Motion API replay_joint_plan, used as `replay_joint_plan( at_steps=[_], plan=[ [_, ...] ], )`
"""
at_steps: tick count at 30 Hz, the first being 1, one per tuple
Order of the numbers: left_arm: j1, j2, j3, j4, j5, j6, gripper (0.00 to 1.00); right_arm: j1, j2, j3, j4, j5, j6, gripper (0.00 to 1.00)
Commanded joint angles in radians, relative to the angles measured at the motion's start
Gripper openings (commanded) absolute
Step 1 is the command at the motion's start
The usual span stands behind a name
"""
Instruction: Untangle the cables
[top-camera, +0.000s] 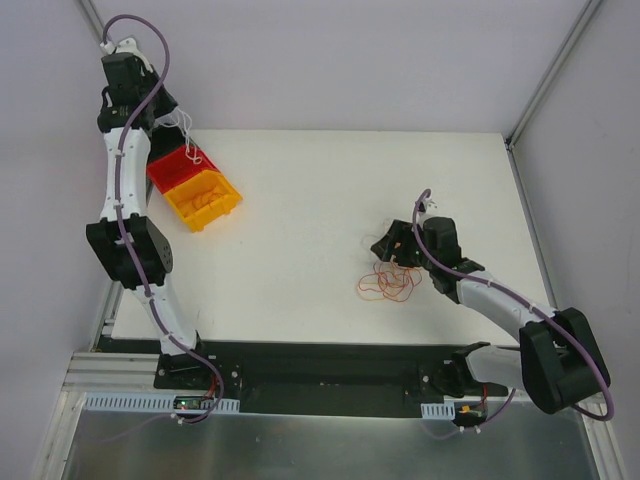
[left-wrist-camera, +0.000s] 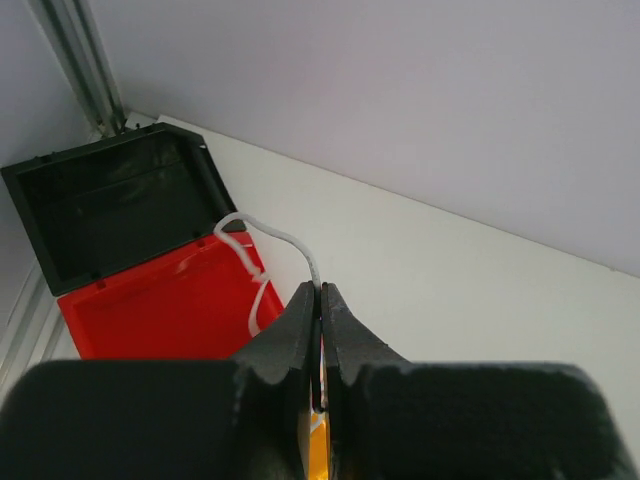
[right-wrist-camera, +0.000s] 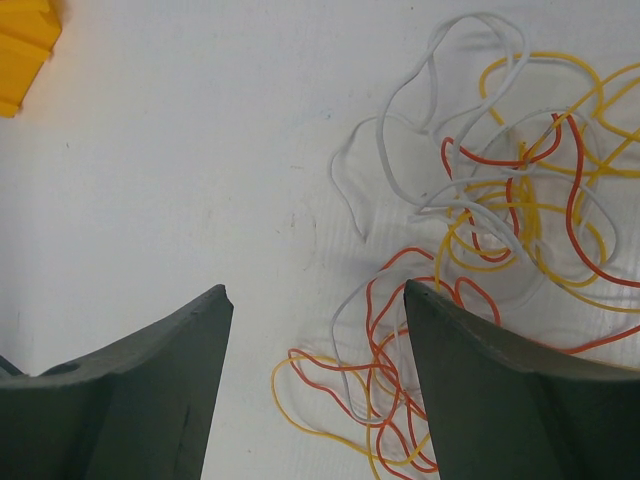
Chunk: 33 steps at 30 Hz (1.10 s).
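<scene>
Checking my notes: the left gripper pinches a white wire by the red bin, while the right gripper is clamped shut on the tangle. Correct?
Not quite. The right gripper is open, spread above the tangle and holding nothing; the right wrist view shows it. The left gripper does pinch a white wire by the red bin.

White table (top-camera: 300, 220) — tangled cables (top-camera: 388, 285), red bin (top-camera: 170, 172), yellow bin (top-camera: 203, 198)

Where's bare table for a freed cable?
Free: the table between yellow bin and cable tangle, plus the far strip beyond it. Crowded: tangle at the open right gripper; far-left red bin, where left gripper pinches a white cable.
</scene>
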<state>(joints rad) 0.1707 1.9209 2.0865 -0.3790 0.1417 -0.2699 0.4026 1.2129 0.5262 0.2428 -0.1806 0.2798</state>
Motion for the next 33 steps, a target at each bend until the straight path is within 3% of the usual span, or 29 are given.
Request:
replay_joint_plan(
  at_steps=[1,13,23,33],
  plan=[
    [0.044,0.053,0.083,0.019,0.055,-0.009,0.0,-0.007,0.019,0.027,0.033,-0.022,0.01,0.73],
    [0.078,0.159,0.037,0.04,0.056,-0.017,0.0,-0.015,0.048,0.047,0.023,-0.033,0.018,0.73],
    [0.076,0.224,-0.069,0.083,-0.106,-0.002,0.0,-0.016,0.05,0.046,0.023,-0.031,0.019,0.73],
    [0.075,0.302,-0.148,0.115,-0.223,-0.152,0.0,-0.016,0.053,0.049,0.02,-0.034,0.019,0.73]
  ],
)
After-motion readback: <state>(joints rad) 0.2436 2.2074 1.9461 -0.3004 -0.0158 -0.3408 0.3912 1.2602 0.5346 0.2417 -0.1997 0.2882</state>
